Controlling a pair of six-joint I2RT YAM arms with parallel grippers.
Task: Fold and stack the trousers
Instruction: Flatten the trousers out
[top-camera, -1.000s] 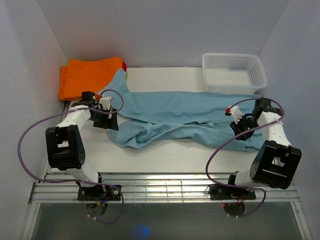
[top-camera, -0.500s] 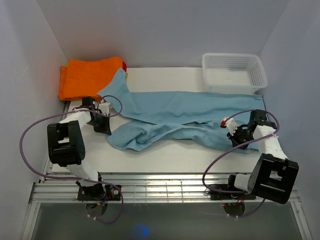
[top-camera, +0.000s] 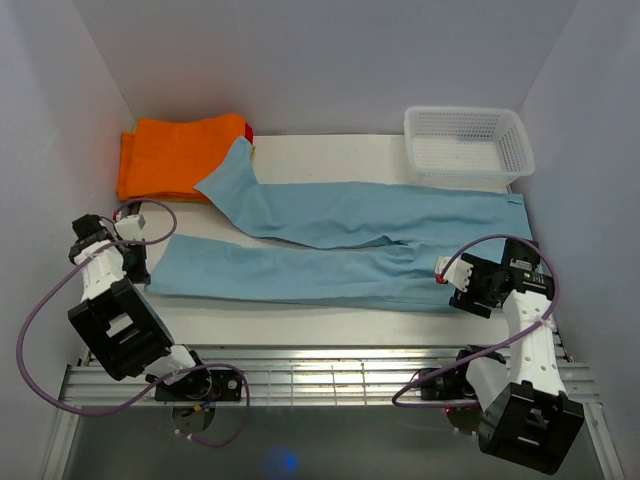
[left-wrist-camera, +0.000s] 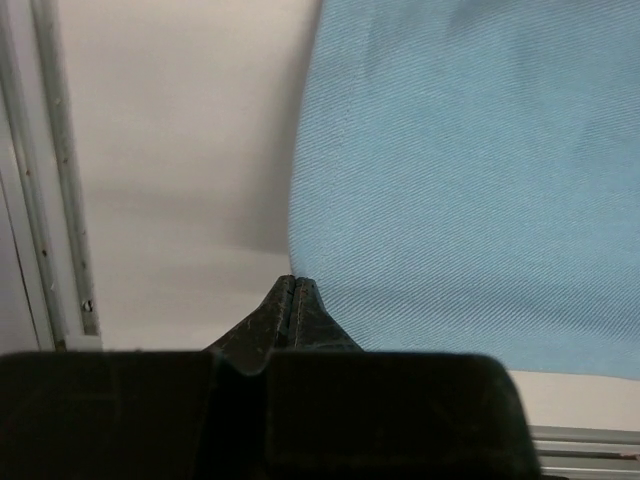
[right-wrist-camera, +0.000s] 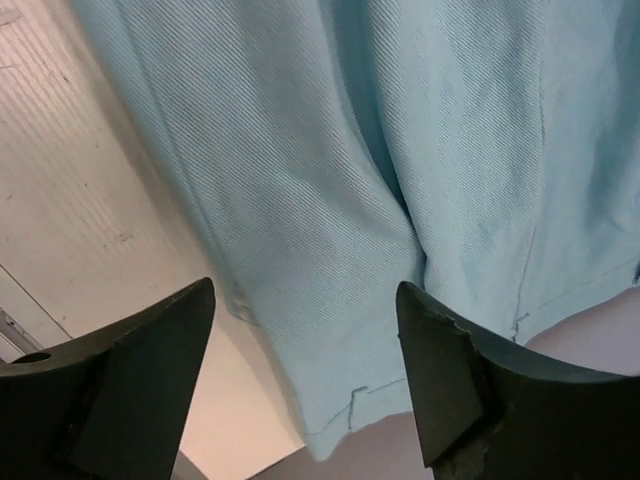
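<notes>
Table (top-camera: 300, 318) carries the trousers (top-camera: 350, 240) spread flat, legs running left and waist to the right, likely drawn straight for a first fold. The left gripper (left-wrist-camera: 293, 288) is closed tight at the near leg's hem. Its wrist view shows the cloth corner meeting the tips, apparently pinched, which the overhead view cannot settle. The right gripper (right-wrist-camera: 305, 290) hangs wide apart over the waist end, holding nothing.
</notes>
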